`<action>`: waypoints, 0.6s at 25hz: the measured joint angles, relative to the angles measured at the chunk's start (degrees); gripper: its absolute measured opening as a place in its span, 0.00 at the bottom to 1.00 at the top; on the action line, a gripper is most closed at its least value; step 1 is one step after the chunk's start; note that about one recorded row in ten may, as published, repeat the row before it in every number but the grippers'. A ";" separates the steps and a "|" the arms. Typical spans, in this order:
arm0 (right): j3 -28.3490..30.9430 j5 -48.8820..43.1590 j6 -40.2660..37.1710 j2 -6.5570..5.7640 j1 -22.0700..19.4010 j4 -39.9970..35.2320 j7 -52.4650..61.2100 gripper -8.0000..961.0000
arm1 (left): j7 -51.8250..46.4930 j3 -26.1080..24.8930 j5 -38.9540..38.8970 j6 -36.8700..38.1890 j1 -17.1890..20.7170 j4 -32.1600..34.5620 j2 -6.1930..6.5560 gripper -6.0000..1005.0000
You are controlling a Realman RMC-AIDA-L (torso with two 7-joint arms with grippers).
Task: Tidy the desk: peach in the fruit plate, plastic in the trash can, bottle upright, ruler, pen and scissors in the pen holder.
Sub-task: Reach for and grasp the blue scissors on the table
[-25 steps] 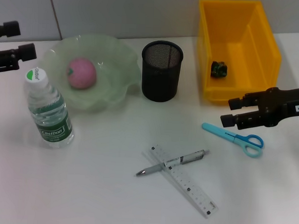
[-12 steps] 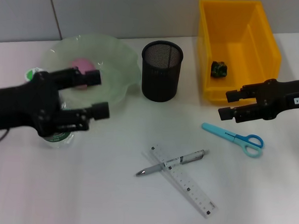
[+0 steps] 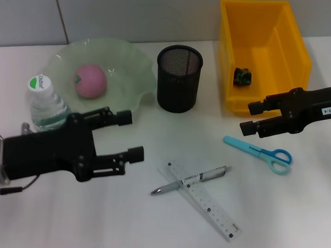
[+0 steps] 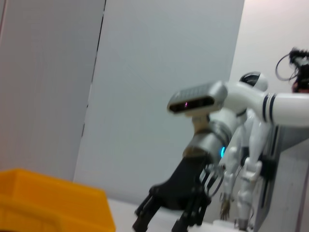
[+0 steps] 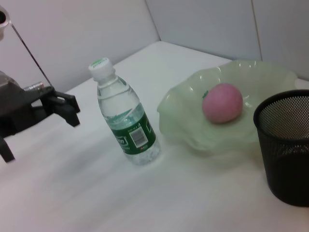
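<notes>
A pink peach [image 3: 90, 81] lies in the green fruit plate [image 3: 135, 87]. A water bottle [image 3: 42, 98] stands upright beside the plate, its lower part hidden by my left arm. My left gripper [image 3: 130, 134] is open and empty, in front of the plate and left of the pen [image 3: 191, 180], which lies across the clear ruler [image 3: 207, 202]. Blue scissors [image 3: 260, 153] lie right of them. My right gripper [image 3: 250, 118] is open and empty just above the scissors. The black mesh pen holder [image 3: 179, 78] is empty. Dark crumpled plastic [image 3: 243, 76] lies in the yellow bin [image 3: 264, 48].
The right wrist view shows the bottle [image 5: 124, 121], peach [image 5: 222, 102], plate [image 5: 193, 133], pen holder [image 5: 285, 145] and a left gripper finger [image 5: 65, 107]. The left wrist view shows the bin's corner [image 4: 53, 205] and my right gripper [image 4: 163, 221]. A grey wall backs the white table.
My left arm has swung in from the far left edge to the table's front middle, now covering the bottle's lower part. My right gripper has shifted slightly left.
</notes>
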 joint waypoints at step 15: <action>-6.24 -14.94 0.24 0.76 6.91 -4.61 8.21 0.78 | 9.25 1.77 -0.40 -8.02 0.65 -7.46 -0.23 0.80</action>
